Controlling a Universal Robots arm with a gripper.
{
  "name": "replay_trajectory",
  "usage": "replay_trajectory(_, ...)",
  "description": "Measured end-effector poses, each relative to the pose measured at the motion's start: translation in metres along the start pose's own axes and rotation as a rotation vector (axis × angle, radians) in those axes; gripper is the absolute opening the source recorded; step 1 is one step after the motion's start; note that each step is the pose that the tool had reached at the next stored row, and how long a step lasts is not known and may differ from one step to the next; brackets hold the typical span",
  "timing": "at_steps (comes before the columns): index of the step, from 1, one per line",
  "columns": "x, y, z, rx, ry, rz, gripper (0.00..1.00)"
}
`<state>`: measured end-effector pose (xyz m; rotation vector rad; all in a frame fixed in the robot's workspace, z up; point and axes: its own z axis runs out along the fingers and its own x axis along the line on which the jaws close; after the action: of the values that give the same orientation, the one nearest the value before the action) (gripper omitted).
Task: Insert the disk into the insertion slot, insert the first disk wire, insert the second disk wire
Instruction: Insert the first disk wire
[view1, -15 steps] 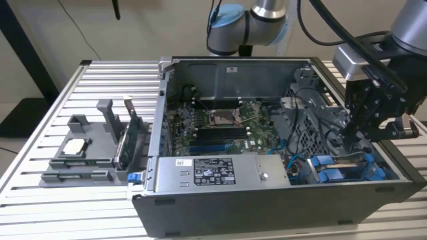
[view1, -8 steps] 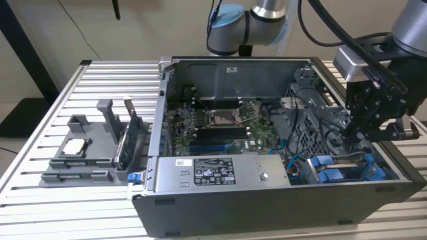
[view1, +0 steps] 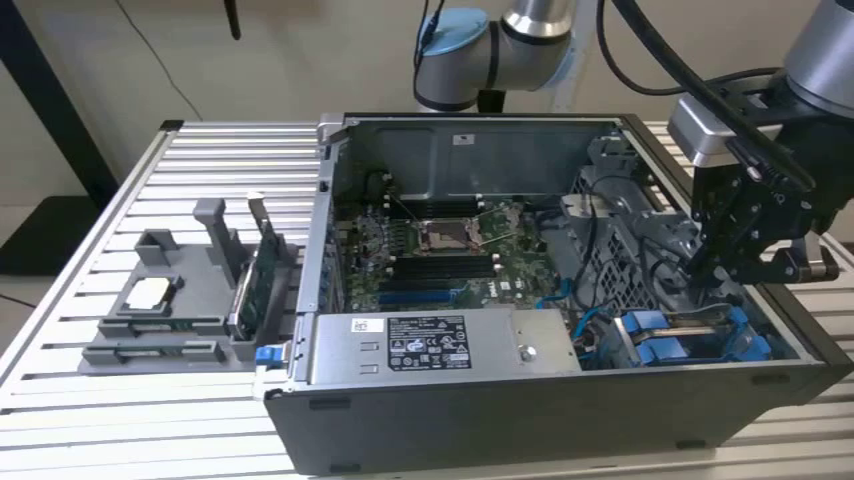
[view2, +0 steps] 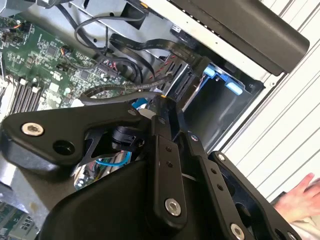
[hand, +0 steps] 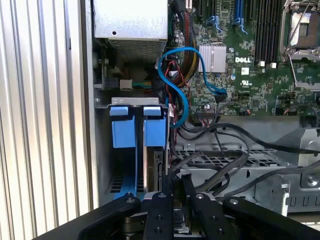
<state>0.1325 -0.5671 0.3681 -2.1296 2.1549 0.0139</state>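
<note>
Exterior view: the black jointed tool (view1: 727, 270) hangs over the grey metal insertion slot with blue fittings (view1: 687, 338); second wrist view: its fingertips (view2: 161, 112) sit nearly together by black wires (view2: 145, 45) (anything pinched, I cannot tell); first wrist view: the silver disk in its blue carrier (hand: 154, 132) stands seated there, apparently ready for wiring.

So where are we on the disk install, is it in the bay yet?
Done, apparently: the disk stands in the bay, clipped in its blue frame. In hand: the gripper hangs right over it, next to loose black cables. Left: both wires; I can't see either one plugged into the disk.
</note>
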Motion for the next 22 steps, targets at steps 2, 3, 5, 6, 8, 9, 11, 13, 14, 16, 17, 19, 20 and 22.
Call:
replay_trajectory(2, 0.0003, -0.0013, 0.0011, -0.0025, 0.0016, 0.0, 0.19)
replay_trajectory(3, 0.0004, -0.002, 0.0016, -0.0048, 0.0029, 0.0, 0.19)
replay_trajectory(5, 0.0009, -0.0037, 0.0027, -0.01, 0.0051, 0.001, 0.19)
replay_trajectory(6, 0.0011, -0.0051, 0.003, -0.0148, 0.0077, 0.001, 0.19)
replay_trajectory(8, 0.0013, -0.0081, 0.0037, -0.024, 0.0123, 0.001, 0.19)
replay_trajectory(9, 0.0015, -0.0095, 0.0042, -0.0277, 0.0136, 0.002, 0.19)
replay_trajectory(11, 0.0019, -0.0122, 0.0053, -0.0353, 0.0156, 0.002, 0.19)
replay_trajectory(13, 0.0024, -0.0144, 0.0067, -0.0412, 0.0162, 0.002, 0.19)
replay_trajectory(14, 0.0026, -0.0152, 0.0077, -0.0433, 0.0163, 0.003, 0.19)
replay_trajectory(16, 0.0031, -0.0167, 0.01, -0.0463, 0.0166, 0.003, 0.19)
replay_trajectory(17, 0.0034, -0.0173, 0.0114, -0.0475, 0.0166, 0.003, 0.19)
replay_trajectory(19, 0.004, -0.0173, 0.0139, -0.0483, 0.0167, 0.003, 0.19)
replay_trajectory(20, 0.0044, -0.0176, 0.015, -0.0489, 0.0169, 0.003, 0.19)
replay_trajectory(22, 0.0059, -0.018, 0.0172, -0.0497, 0.0169, 0.003, 0.19)
